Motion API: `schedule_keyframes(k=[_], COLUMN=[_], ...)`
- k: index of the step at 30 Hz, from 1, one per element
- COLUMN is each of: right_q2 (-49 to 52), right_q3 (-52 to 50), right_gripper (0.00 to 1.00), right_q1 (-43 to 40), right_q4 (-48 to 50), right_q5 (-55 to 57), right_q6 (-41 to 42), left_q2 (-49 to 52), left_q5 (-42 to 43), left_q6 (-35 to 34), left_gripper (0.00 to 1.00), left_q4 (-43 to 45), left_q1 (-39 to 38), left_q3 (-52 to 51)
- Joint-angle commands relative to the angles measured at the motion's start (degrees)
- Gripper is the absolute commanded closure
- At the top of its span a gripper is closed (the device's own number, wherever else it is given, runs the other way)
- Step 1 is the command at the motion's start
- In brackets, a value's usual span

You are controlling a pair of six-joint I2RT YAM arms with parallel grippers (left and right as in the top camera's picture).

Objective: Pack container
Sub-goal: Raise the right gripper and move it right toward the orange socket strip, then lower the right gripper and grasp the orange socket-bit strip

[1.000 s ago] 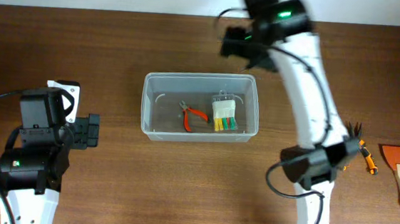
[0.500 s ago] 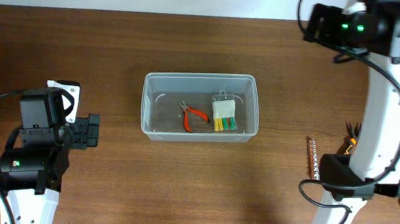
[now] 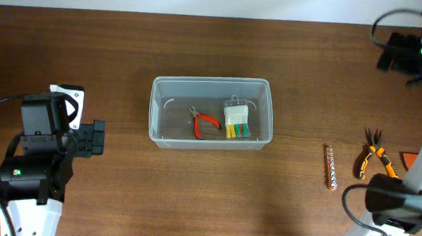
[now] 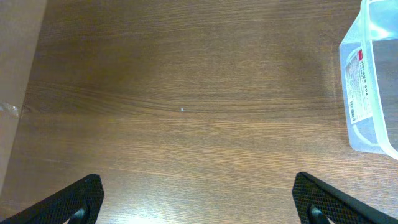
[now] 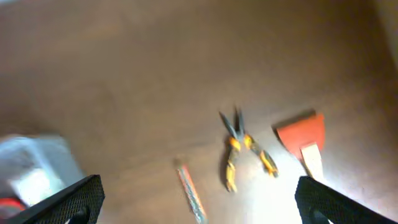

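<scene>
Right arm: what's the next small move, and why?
Probably lower the right gripper toward the yellow-handled pliers. Its jaws are open and empty, and those pliers, a metal rod and a scraper lie outside the container, which holds only red pliers and a small pack. The yellow-handled pliers sit near the middle of the right wrist view.

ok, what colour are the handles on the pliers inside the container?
Orange-red handles on the pliers in the container; the overhead view shows them best.
</scene>
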Motion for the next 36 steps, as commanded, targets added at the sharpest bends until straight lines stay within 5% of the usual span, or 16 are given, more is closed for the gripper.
schedule_keyframes(k=[1,11,20,36], right_q2=[0.0,0.0,0.0,0.0], right_q3=[-9.1,-34.4,-44.9,-60.3], right_gripper=[0.01,0.01,0.01,0.01], right_q1=[-1.2,-1.6,-1.4,1.2], right_q4=[-0.3,7.7,12.4,23.2], right_q5=[0.1,0.1,-6.6,-6.2], right_q6=[-3.7,-3.8,0.5,-18.6], left_q2=[0.2,0.2,0.2,0.2], left_q5=[-0.6,-0.6,-0.6,-0.6], left_q6=[-0.5,-0.5,-0.5,-0.5], left_gripper=[0.01,0.01,0.01,0.01], left_q4=[0.0,0.1,0.1,0.1], left_q1=[0.3,0.3,0.3,0.3], left_q3=[1.0,1.0,1.0,1.0])
